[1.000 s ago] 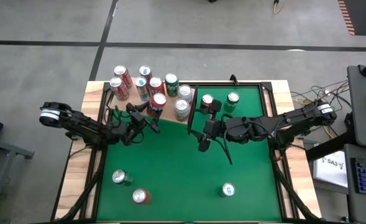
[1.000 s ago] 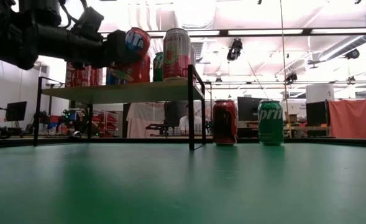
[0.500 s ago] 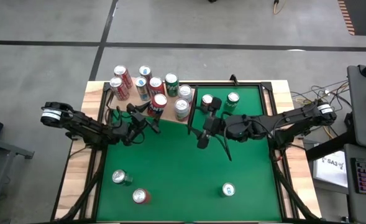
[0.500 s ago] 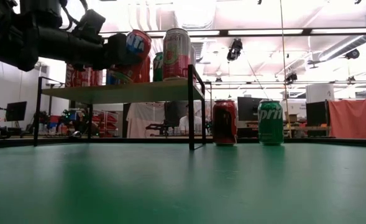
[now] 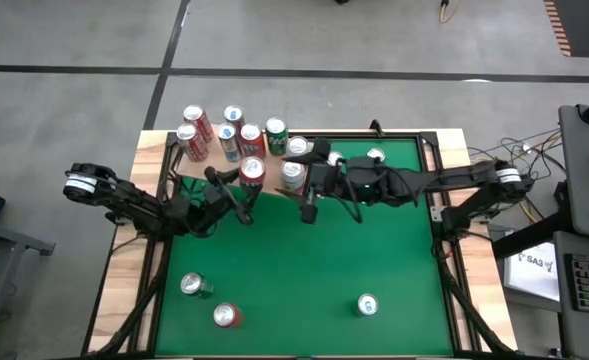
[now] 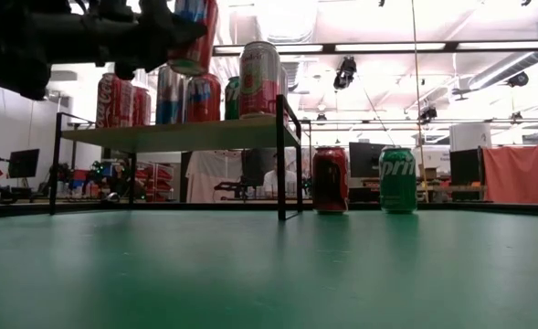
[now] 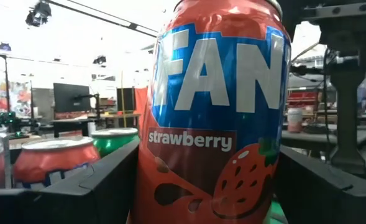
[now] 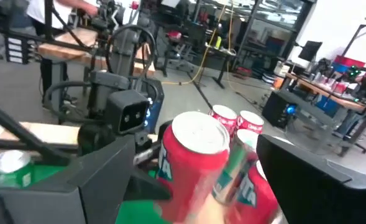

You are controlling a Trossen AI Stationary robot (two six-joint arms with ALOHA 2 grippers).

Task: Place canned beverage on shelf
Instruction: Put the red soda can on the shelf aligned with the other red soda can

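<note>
Seen from above, the left tool point(image 5: 236, 196) is gripping a red strawberry can point(image 5: 251, 172) at the front edge of the shelf point(image 5: 179, 168), which is carrying a cluster of cans point(image 5: 232, 133) at the far left of the green counter point(image 5: 294, 270). The right tool point(image 5: 312, 190) is reaching in from the right, just beside the shelf's dark end panel, with its fingers standing apart and holding nothing. Three loose cans point(image 5: 195, 286) are sitting near the counter's front edge.

At counter height, the left tool point(image 6: 173, 35) is holding the strawberry can point(image 6: 194, 35) upright above the shelf point(image 6: 182, 134), clear of the board. A red can point(image 6: 330, 179) and a green can point(image 6: 397, 180) are standing side by side on the counter point(image 6: 269, 274) beyond the shelf's end panel.

In the left wrist view, the strawberry can point(image 7: 217, 112) is sitting clamped between the two dark fingers point(image 7: 96, 186), with other can tops behind it.

In the right wrist view, the open fingers point(image 8: 77, 180) are framing the strawberry can point(image 8: 195, 165) farther off, without touching it.
</note>
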